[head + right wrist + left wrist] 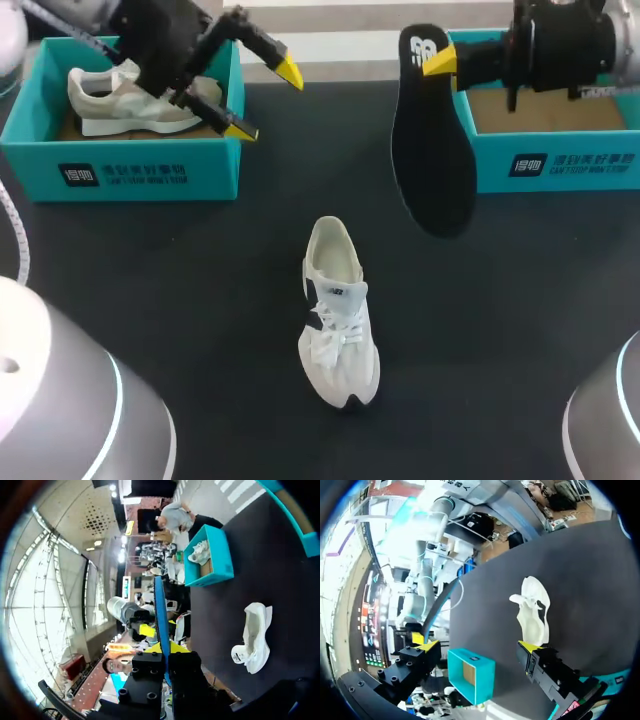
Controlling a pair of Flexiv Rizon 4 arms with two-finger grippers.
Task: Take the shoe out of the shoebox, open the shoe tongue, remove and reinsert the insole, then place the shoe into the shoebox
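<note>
**Insole out and in my right gripper; reinserting and boxing the shoe are left**

The white shoe (338, 315) lies out of its box in the middle of the dark table (180, 300), toe toward the near edge and opening toward the far side. Its black insole (432, 150) is out of it and hangs in the air to the shoe's far right, in front of the right shoebox (560, 168), which shows only its bare cardboard floor. So I judge the take-out and the insole removal done. I cannot tell from here how far the tongue is pulled back. What remains is to slide the insole back into the shoe and set the shoe in the shoebox.

My right gripper (161, 639) pinches the insole at its top end, one finger on each face, with the rest dangling free above the table and touching nothing.

My left gripper (264, 100) is spread wide and holds nothing. It hangs at the far left, over the near right corner of the left shoebox (120, 172), in which a beige shoe (125, 100) rests. It is well apart from the white shoe.
</note>
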